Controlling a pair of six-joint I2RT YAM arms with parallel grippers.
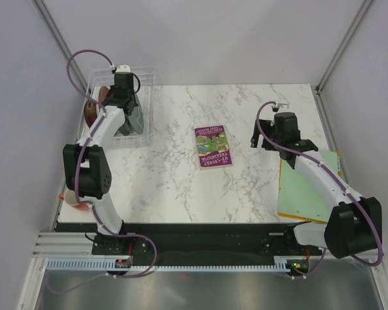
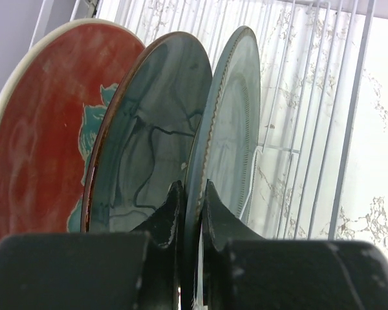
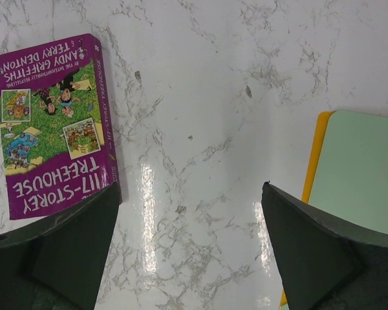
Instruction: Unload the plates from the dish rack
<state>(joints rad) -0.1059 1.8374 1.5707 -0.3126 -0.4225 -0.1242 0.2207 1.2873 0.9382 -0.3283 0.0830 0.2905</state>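
My left gripper (image 2: 193, 223) is clamped on the upper rim of the grey-green plate (image 2: 236, 123), one dark finger on each face, inside the dish rack (image 1: 149, 72) at the far left corner of the worktop (image 1: 246, 110). The plate stands on edge, glazed and glossy, with a fine beaded rim. Just beside it on the left stands the teal plate (image 2: 152, 129), shiny with a brown edge, and past that the red plate (image 2: 42, 135) with a teal flower and a pale rim. The rack is clear plastic with thin upright ribs. The worktop is white marble pattern with grey veins, glossy under the lights, boxed in by plain pale walls (image 1: 194, 39). My right gripper (image 3: 187, 190) hangs with its jaws wide apart over bare marble, between the purple book (image 3: 52, 123) at mid-worktop and the green folder (image 3: 359, 168) at the right edge.
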